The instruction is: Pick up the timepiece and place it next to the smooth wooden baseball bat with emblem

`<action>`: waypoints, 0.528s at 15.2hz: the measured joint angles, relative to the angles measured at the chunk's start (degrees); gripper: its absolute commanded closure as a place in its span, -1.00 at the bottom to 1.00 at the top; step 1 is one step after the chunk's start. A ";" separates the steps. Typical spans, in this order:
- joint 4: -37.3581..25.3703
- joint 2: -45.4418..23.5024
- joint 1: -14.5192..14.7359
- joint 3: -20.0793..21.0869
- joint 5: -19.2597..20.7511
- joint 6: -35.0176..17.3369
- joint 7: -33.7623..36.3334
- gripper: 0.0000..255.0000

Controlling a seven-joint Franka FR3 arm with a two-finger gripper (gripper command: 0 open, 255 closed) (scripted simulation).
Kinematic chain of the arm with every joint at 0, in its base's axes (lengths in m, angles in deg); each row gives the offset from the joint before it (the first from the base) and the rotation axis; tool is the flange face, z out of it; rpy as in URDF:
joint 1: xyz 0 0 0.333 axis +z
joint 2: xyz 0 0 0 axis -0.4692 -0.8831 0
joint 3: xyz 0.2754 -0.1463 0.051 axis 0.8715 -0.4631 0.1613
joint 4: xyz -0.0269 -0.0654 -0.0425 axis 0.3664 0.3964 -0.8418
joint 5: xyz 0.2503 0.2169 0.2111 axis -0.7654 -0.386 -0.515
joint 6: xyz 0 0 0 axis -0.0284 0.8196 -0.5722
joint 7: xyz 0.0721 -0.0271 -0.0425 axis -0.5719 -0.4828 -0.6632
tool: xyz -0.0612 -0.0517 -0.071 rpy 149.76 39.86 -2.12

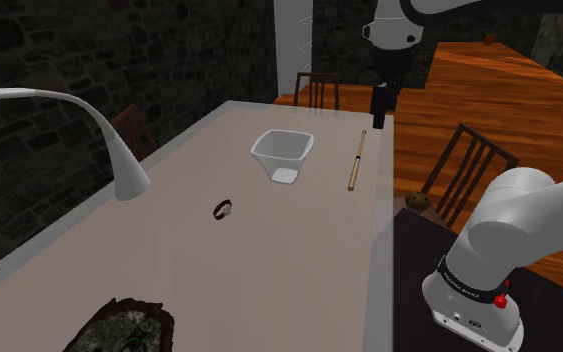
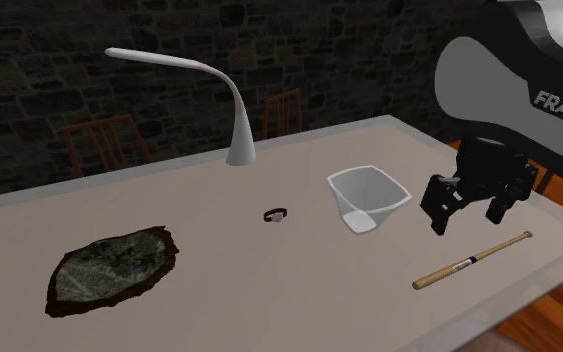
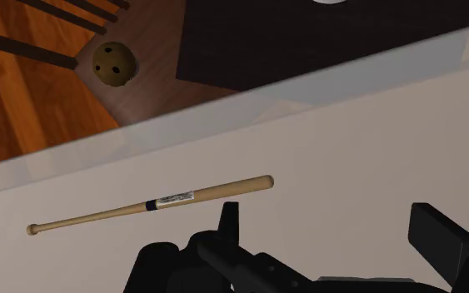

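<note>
1. The black gripper [image 2: 465,216] hangs above the pale table [image 1: 269,270] with its fingers [image 3: 431,235] spread wide and nothing between them.
2. The watch [image 1: 224,209], a small dark band with a pale face, lies flat on the open middle of the table, well apart from the gripper.
3. A white bowl [image 2: 367,198] stands between the two: in the second exterior view the watch [image 2: 277,215] sits to the bowl's left and the gripper to its right.
4. In the shoulder view the gripper [image 1: 382,106] shows at the table's far end, the watch nearer the camera and further left.
5. The wooden bat [image 2: 472,261] lies flat near the table's edge, close under the gripper; the wrist view shows the bat [image 3: 153,204], with its dark band and pale label, just ahead of the fingertips.
6. A white lamp [image 2: 234,110] arches over the table, and a dark rough slab [image 2: 109,268] lies at the end away from the gripper.
7. A brown ball [image 3: 114,64] with holes rests on the seat of a chair beside the table.
</note>
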 measured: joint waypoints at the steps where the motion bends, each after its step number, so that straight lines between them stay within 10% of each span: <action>1: 0.00 0.00 0.00 0.00 0.00 0.00 0.00 -1.00; 8: 1.13 -6.19 0.06 6.66 -4.69 -7.44 11.08 -1.00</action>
